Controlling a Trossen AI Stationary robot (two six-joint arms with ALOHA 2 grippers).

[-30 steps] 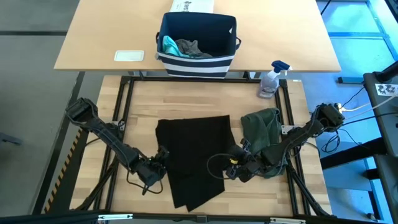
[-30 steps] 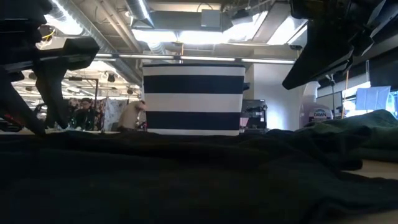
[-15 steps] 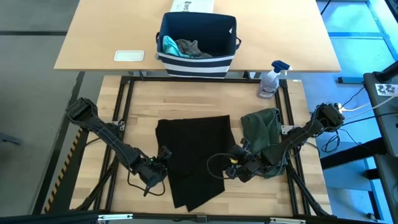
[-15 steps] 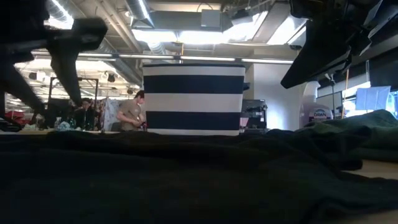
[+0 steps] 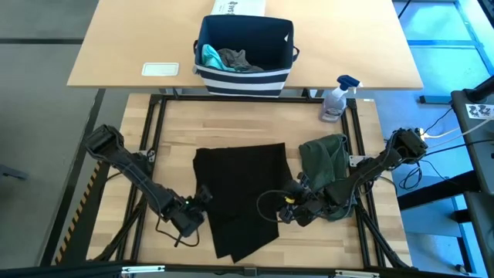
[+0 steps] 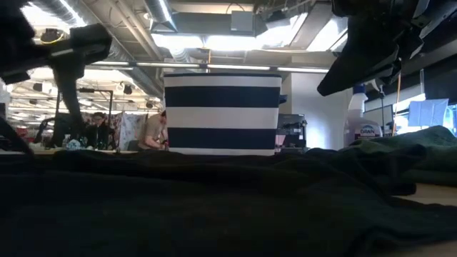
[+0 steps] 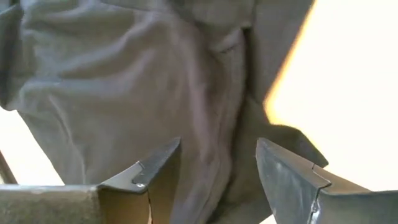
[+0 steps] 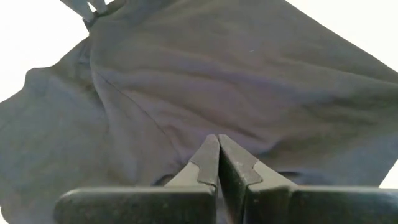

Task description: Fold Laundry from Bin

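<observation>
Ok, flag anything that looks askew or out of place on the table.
The black T-shirt lies skewed, its near corner reaching toward the table edge. The olive-green piece sits crumpled beside it, unfolded. Nothing looks spilled or damaged.

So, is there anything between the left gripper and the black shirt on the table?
Nothing visible. The left gripper is open at the left edge of the black T-shirt, and the left wrist view shows only cloth ahead of its fingers. The olive-green piece lies on the far, right side.

Left tool (image 5: 202,202) low with fingers apart, right tool (image 5: 282,208) raised, pressed closed
</observation>
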